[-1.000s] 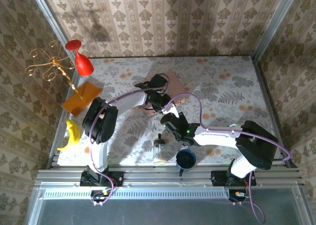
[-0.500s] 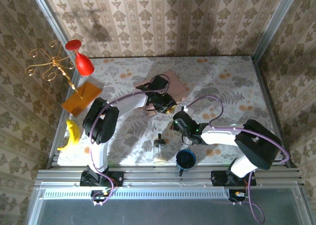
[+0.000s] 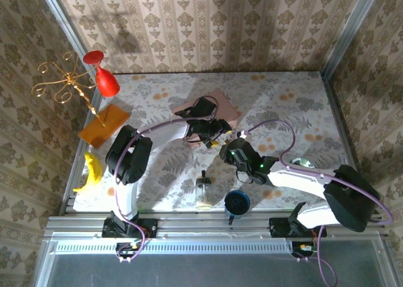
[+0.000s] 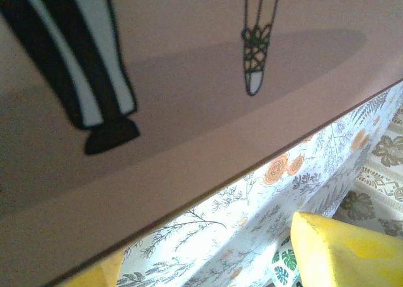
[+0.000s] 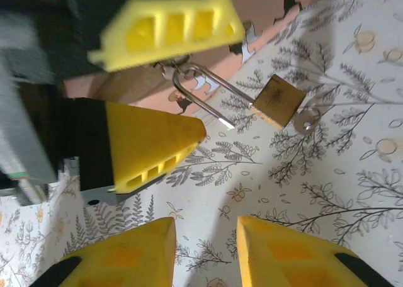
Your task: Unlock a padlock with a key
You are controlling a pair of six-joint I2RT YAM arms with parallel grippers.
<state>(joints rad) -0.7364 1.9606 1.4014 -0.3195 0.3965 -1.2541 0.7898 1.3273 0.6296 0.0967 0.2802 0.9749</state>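
The small brass padlock (image 5: 280, 100) hangs by its shackle from the clasp of the pink picture box (image 3: 214, 108). Its thin silvery shackle (image 5: 204, 85) stands swung out, one end free. A silvery key (image 5: 306, 119) sticks out of the padlock's bottom. My left gripper (image 3: 213, 131) is open; its yellow fingers (image 5: 148, 142) stand above and below the shackle loop with space around it. In its own view the left gripper (image 4: 208, 255) faces the pink box (image 4: 189, 79) at close range. My right gripper (image 5: 204, 249) is open just short of the padlock, with only cloth between its fingers (image 5: 296, 255).
A small glass jar (image 3: 203, 192) and a blue mug (image 3: 237, 202) stand near the front edge. At the left are a red wine glass (image 3: 104, 79), a gold wire stand (image 3: 63, 85), an orange block (image 3: 102, 123) and a yellow banana (image 3: 91, 174).
Both grippers have opened. The left one has let go of the padlock, the right one has let go of the key and drawn back a little.
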